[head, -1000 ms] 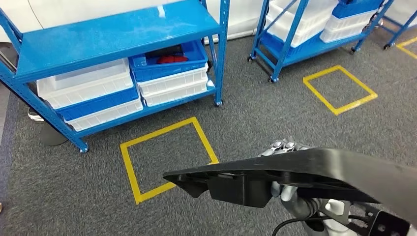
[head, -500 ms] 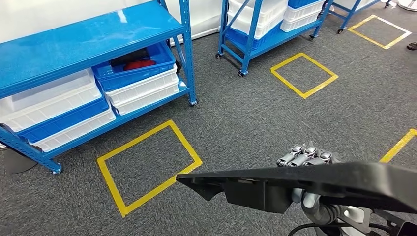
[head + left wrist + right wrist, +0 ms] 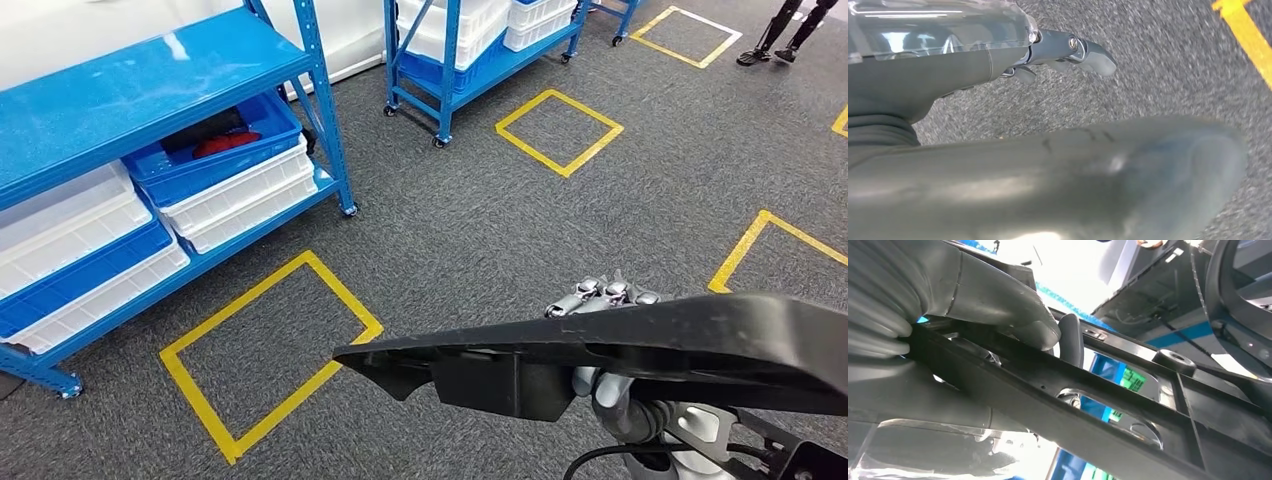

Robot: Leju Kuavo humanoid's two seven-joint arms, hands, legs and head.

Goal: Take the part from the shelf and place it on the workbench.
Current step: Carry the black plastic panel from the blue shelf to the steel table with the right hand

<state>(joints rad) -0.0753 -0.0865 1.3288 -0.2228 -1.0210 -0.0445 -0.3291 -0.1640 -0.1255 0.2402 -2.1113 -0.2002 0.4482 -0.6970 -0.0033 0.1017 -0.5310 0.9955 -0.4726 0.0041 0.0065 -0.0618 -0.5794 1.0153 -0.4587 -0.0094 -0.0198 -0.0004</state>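
So I'm carrying the part [image 3: 640, 350] right now: it's off the shelf and I'm holding it out low in front of me, a long flat black plastic piece running across the near right of my head view. My right hand [image 3: 600, 340] is gripping it, thumb clamped over one edge in the wrist cam with the fingers wrapped under. My left hand [image 3: 1063, 52] is hanging over the carpet, fingers loosely curled with nothing in them as far as I can tell. I'm reckoning the pick is done and the walk to the workbench is left; no bench in sight. I'm standing on grey carpet [image 3: 520, 230] with yellow taped squares [image 3: 270, 350], blue shelving [image 3: 150, 90] with bins far left.
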